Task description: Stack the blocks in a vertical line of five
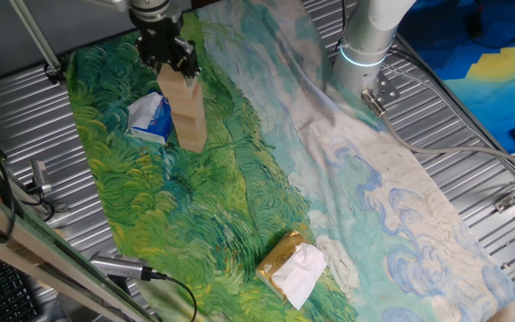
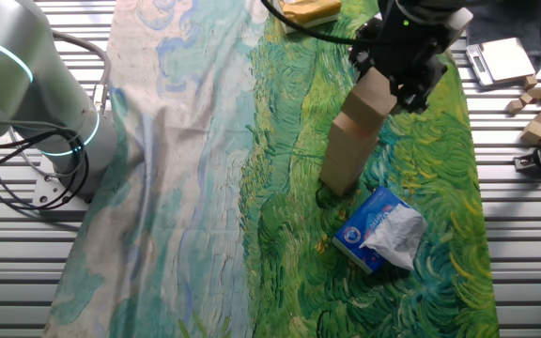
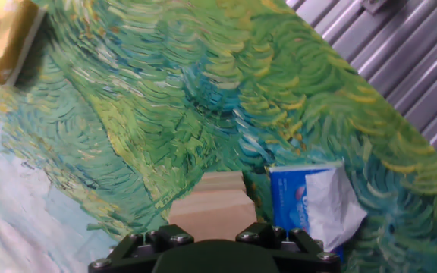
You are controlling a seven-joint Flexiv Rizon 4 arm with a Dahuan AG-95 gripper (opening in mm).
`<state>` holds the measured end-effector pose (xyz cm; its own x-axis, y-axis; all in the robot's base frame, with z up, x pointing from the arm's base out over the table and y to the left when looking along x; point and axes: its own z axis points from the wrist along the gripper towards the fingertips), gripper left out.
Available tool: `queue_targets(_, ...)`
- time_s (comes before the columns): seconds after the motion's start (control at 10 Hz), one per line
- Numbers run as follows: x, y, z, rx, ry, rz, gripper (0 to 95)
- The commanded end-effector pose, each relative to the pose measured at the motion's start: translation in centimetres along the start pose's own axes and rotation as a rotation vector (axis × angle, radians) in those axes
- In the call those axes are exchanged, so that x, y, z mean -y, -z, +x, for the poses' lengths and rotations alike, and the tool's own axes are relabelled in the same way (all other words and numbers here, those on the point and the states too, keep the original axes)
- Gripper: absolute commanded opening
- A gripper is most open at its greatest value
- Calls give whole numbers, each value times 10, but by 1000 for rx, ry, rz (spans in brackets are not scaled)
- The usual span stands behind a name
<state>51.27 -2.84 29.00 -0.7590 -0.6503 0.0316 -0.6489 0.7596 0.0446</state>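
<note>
A leaning tower of several tan wooden blocks (image 1: 189,121) stands on the green part of the painted cloth (image 1: 240,197). In the other fixed view the tower (image 2: 347,155) tilts to the upper right. My gripper (image 1: 176,72) sits at its top, partly open with a finger on each side of the top block (image 2: 374,97). In the hand view the top block (image 3: 211,205) fills the space between my gripper's (image 3: 212,227) fingers, and the lower blocks are hidden under it.
A blue-and-white soft packet (image 2: 381,228) lies right beside the tower's foot. A yellow-gold packet with white tissue (image 1: 291,266) lies farther along the cloth. Loose wooden cubes (image 2: 536,113) rest on the metal table beyond the cloth. The arm's base (image 1: 365,45) stands at the cloth's edge.
</note>
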Motion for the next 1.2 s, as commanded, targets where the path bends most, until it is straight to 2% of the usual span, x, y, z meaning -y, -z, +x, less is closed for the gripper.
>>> queue_targets(0.1,0,-3,3,-12,-35,6,0)
queue_targets(0.3,-1,-5,9,-6,-42,13,0)
queue_targets(0.6,-2,-5,10,10,-48,73,0)
queue_targets(1.2,-2,-6,9,17,-43,73,0)
